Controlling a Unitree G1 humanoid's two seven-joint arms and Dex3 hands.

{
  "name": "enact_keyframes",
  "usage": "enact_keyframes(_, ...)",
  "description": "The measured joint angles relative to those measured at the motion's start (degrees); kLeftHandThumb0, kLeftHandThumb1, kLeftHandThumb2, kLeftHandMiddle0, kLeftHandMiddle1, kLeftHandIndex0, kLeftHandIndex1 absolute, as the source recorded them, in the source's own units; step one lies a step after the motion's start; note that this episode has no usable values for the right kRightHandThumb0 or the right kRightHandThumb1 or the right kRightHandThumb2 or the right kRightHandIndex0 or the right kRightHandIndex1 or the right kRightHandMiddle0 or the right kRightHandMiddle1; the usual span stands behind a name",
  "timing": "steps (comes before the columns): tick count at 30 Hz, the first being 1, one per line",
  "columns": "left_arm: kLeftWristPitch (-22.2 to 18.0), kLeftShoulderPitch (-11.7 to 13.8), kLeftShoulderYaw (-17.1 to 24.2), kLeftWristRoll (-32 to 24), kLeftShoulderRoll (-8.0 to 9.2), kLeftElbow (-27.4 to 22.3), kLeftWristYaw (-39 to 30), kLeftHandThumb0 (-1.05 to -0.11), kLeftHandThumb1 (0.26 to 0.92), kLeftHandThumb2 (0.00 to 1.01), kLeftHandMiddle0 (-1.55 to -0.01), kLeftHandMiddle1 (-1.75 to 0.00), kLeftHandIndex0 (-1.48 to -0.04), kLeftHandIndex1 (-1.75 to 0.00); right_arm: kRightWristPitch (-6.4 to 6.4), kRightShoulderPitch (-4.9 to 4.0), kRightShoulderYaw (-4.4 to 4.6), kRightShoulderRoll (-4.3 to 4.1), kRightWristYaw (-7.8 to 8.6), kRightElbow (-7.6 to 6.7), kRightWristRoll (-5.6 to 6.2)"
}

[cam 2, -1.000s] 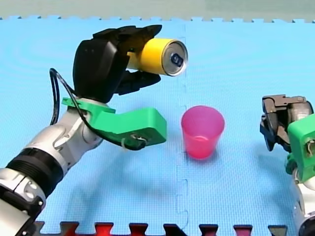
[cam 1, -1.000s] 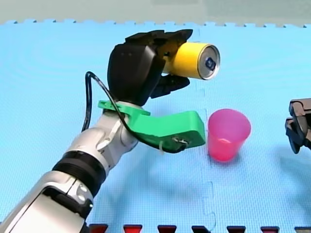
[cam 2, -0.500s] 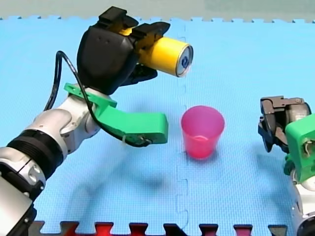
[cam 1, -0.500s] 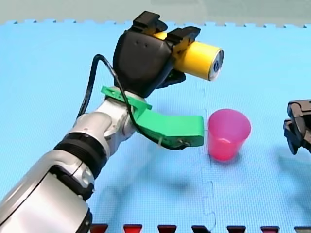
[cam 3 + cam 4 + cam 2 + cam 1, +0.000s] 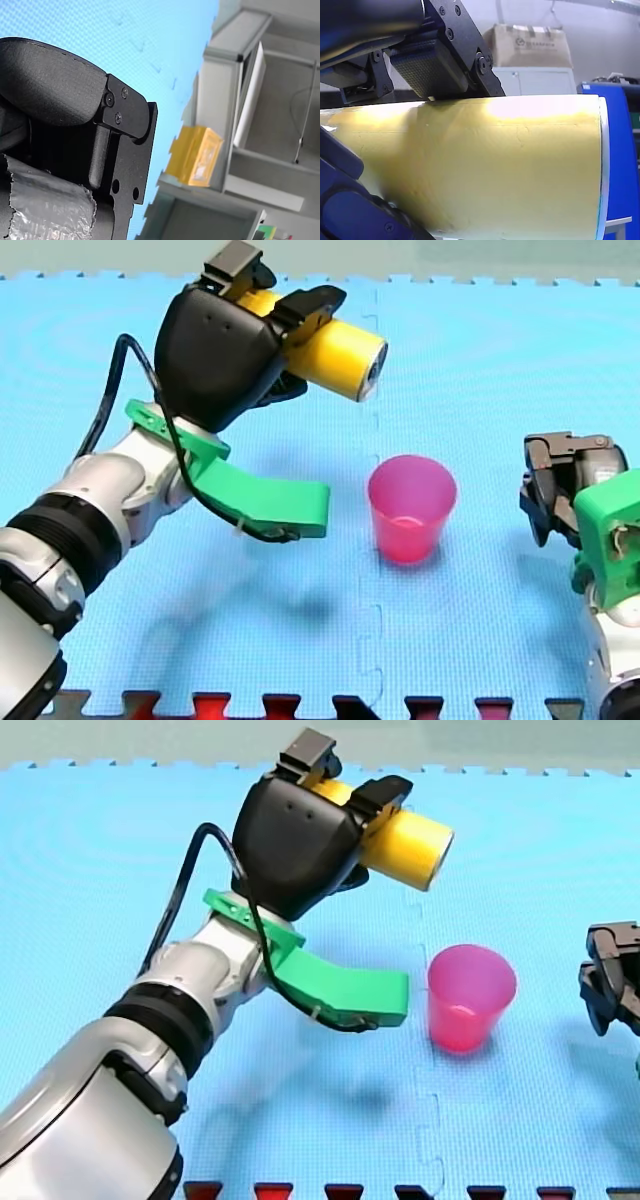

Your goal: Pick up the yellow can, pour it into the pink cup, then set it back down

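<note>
"Yellow can (image 5: pixel 405 845) – where's it at rn?"
"Up in the air, gripped by the left hand (image 5: pixel 300 835), fingers wrapped round the body. It's tipped to approx. horizontal, top end pointing twd the robot's right & a bit down. Second wrist view has the same can side-on w/ a ribbed finger pad (image 5: pixel 427 70) pressed on it."
"And the pink cup (image 5: pixel 470 995)?"
"Upright on the blue foam surface (image 5: pixel 520 1120), below the can & off to its right, well apart from it. Can't make out any liquid inside."
"So which step?"
"Pour, I'd say – pickup's done, set-down isn't. Looks like partway thru the tilt; nothing visible running out."
"Right hand (image 5: pixel 555 495)?"
"Near the right edge, on the cup's far side & apart from it, nothing in it. Open or closed – can't tell."
"Next move needs?"
"IMO the can's top end sits short of the cup mouth, so the arm wants to bring it over the rim, then roll the wrist more so the top dips lower. Grip must hold firm thru the roll. After that: back upright, lower onto bare surface away from the cup."
"Risk?"
"Green wrist bracket (image 5: pixel 345 990) hangs near the cup – could nudge it if the arm drops."
</note>
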Motion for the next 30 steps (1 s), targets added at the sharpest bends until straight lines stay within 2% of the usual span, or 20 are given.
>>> enact_keyframes(9,0.8,-0.3,-2.1,0.9,-0.19,0.4,1.2,-0.36,0.87,0.0,-0.84,-1.75,-1.35,-0.11,0.74,0.17,0.26,0.01,-0.49,-0.75,-0.46)
enact_keyframes(10,0.8,-0.3,-2.3,1.0,-0.16,0.4,1.2,-0.356,0.872,0.0,-0.84,-1.75,-1.32,-0.17,0.79,0.18,0.24,0.01,-0.44,-0.81,-0.38)
enact_keyframes(11,0.8,-0.4,-2.4,1.1,-0.13,0.2,1.3,-0.356,0.871,0.0,-0.84,-1.75,-1.02,-0.74,0.86,0.18,0.2,0.01,-0.31,-0.85,-0.29)
enact_keyframes(12,0.8,-0.4,-2.6,1.1,-0.09,0.1,1.3,-0.356,0.871,0.0,-0.84,-1.75,-0.88,-1.01,0.9,0.18,0.16,0.02,-0.17,-0.88,-0.21)
enact_keyframes(14,0.8,-0.5,-2.9,1.2,0.0,-0.2,1.3,-0.355,0.873,0.0,-0.84,-1.75,-0.75,-1.26,0.96,0.19,0.05,0.06,0.08,-0.92,0.14)
enact_keyframes(22,-0.3,-0.6,-3.3,1.2,0.39,-1.0,1.0,-0.351,0.876,0.0,-0.84,-1.75,-0.67,-1.39,1.44,0.2,-0.14,0.16,0.47,-1.01,0.6)
enact_keyframes(30,-0.5,-0.6,-3.4,1.1,0.59,-1.3,0.7,-0.351,0.879,0.0,-0.84,-1.75,-0.65,-1.42,1.45,0.19,-0.16,0.32,0.33,-1.02,0.59)
